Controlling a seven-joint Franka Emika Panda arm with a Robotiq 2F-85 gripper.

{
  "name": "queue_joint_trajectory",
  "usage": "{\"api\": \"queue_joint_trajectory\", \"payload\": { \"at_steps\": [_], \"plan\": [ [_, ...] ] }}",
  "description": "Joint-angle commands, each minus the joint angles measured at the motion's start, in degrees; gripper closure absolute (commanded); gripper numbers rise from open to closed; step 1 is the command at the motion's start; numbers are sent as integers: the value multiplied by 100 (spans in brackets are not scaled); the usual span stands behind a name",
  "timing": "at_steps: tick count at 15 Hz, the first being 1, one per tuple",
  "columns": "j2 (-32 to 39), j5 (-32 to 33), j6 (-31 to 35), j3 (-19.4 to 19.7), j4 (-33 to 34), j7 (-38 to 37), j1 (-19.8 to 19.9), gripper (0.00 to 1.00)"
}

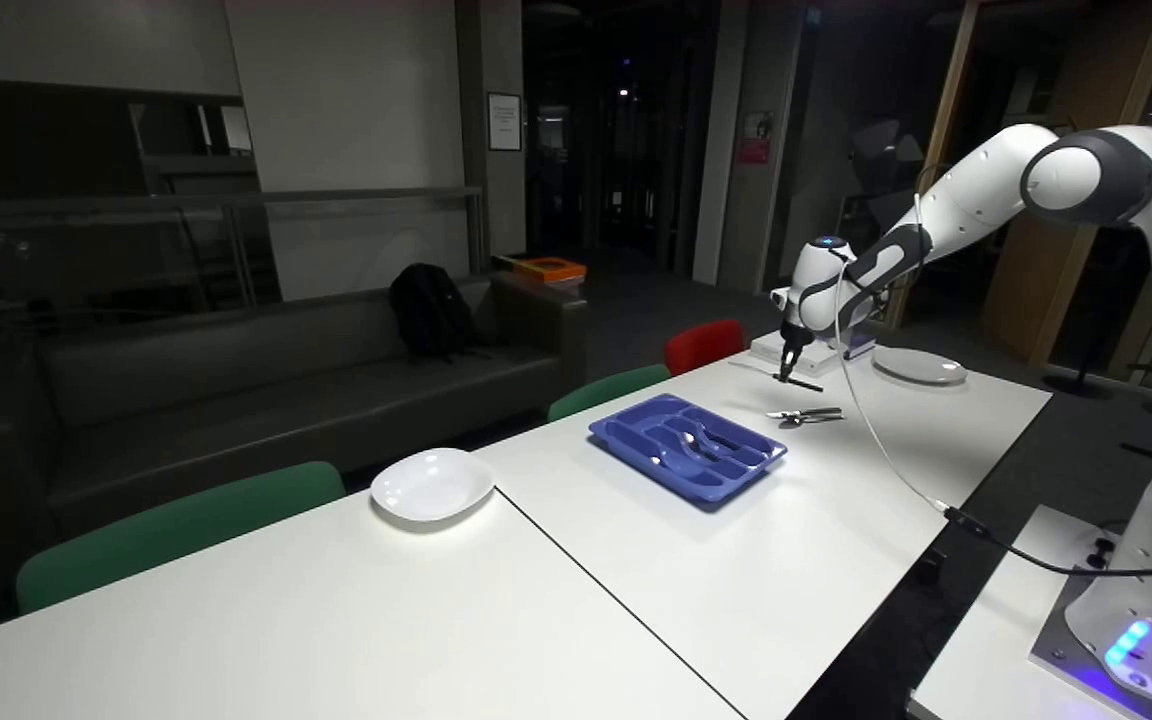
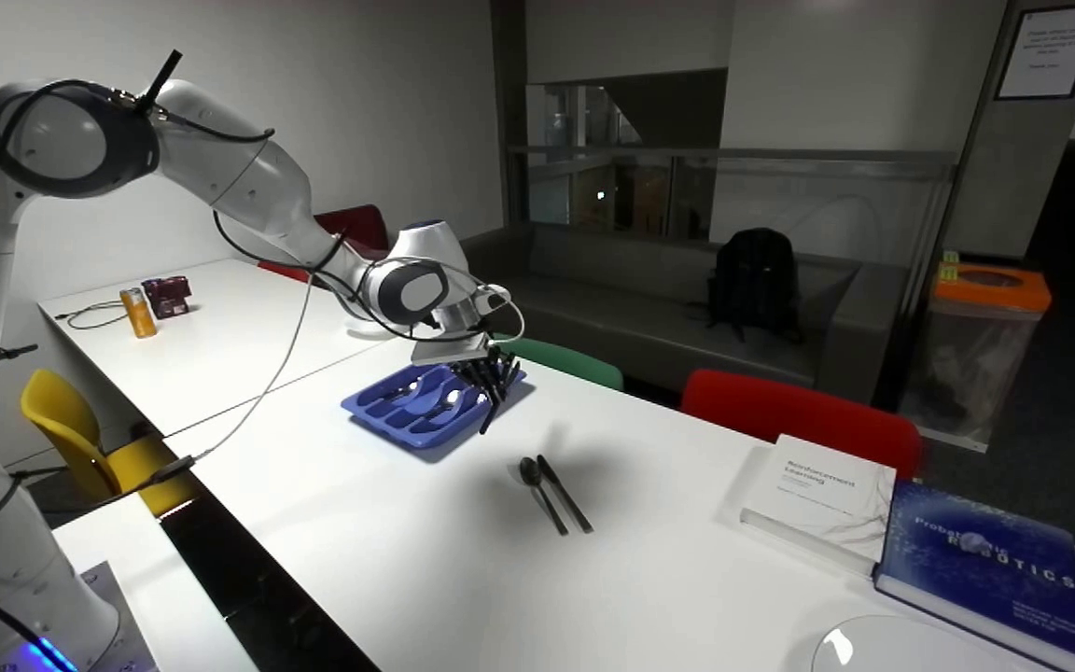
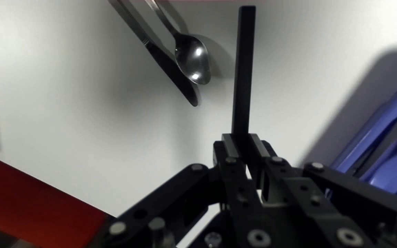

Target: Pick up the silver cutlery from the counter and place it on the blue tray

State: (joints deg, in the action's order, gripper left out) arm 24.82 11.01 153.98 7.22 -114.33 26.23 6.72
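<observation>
My gripper (image 3: 242, 143) is shut on a dark slim utensil (image 3: 244, 69), which points away from the fingertips. In an exterior view the gripper (image 1: 787, 372) holds this utensil (image 1: 804, 385) above the white counter (image 1: 836, 480). A spoon (image 3: 191, 58) and a knife (image 3: 172, 70) lie close together on the counter; an exterior view also shows the spoon (image 2: 530, 471) and the knife (image 2: 565, 497). The blue tray (image 1: 651, 470) stands beside them, with several silvery utensils inside. Part of the tray (image 3: 367, 137) shows at the wrist view's right edge. The held utensil's gripped end is hidden between the fingers.
A white plate (image 1: 433, 485) stands on the counter beyond the tray. A white book (image 2: 817, 499), a blue book (image 2: 990, 569) and a pale round plate (image 1: 919, 365) are at the counter's opposite end. A cable (image 1: 876, 440) hangs from the arm over the counter.
</observation>
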Motion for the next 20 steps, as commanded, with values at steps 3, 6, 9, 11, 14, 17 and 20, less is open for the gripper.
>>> {"api": "queue_joint_trajectory", "payload": {
  "at_steps": [3,6,9,11,14,17,20],
  "plan": [
    [-132,134,279,190,-248,-1809,-262,97],
    [-72,352,316,350,-242,-2127,-286,97],
    [9,212,116,199,-114,-1966,-183,87],
    [8,215,116,218,-117,-1969,-180,87],
    [41,285,100,260,-101,-2090,-274,97],
    [161,362,82,232,-94,-2290,-518,97],
    [317,385,11,198,-42,-2604,-854,97]
  ]
}}
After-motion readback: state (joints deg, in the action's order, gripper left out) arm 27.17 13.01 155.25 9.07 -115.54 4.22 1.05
